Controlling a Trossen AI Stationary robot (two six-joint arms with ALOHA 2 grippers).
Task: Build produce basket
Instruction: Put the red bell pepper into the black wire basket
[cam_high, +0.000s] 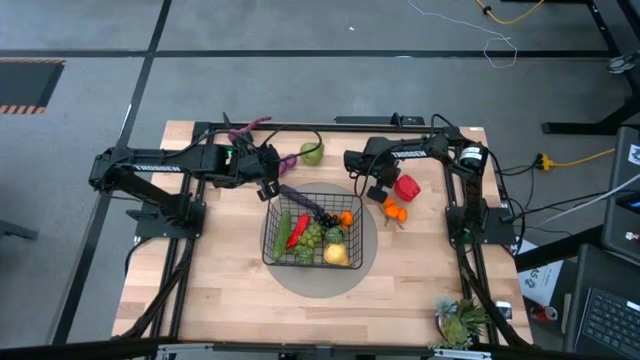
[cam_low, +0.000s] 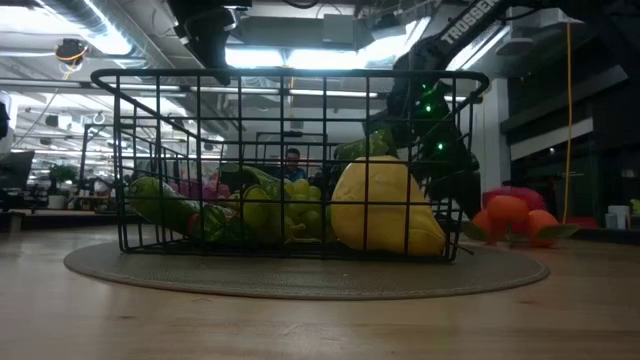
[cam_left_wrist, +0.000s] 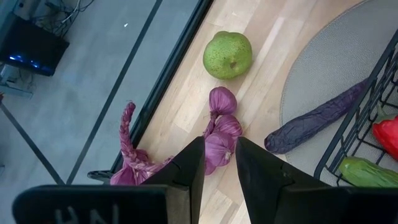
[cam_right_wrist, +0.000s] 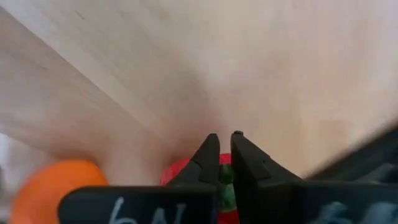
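Observation:
The black wire basket (cam_high: 270, 238) (cam_low: 300, 80) stands on a grey round mat and holds a cucumber, a red chili, green grapes, an orange and a yellow lemon (cam_low: 385, 210). A purple eggplant (cam_high: 300, 200) (cam_left_wrist: 317, 115) leans over its far-left rim. My left gripper (cam_high: 275, 165) (cam_left_wrist: 219, 163) is at the purple string of bulbs (cam_left_wrist: 127, 137), with the green pear (cam_high: 312, 152) (cam_left_wrist: 227, 55) just beyond. My right gripper (cam_high: 395, 188) (cam_right_wrist: 224, 149) is on the red pepper (cam_high: 407, 187) (cam_right_wrist: 177, 173), beside three oranges (cam_high: 395, 211) (cam_low: 510, 215). My left gripper hangs part open and empty above the purple bulbs, coming slanting from above and from the table's left. The bulbs and the braided tail lie on the table. My right gripper is shut on the pepper's green stem (cam_right_wrist: 224, 177), pinched between both fingers. Whether the pepper is off the table, I cannot tell.
A spiky green potted plant (cam_high: 460, 320) stands at the table's near right corner. The grey mat (cam_high: 320, 280) reaches past the basket on every side. Bare wood lies near and left of the mat. Metal frame rails run along the table's edges.

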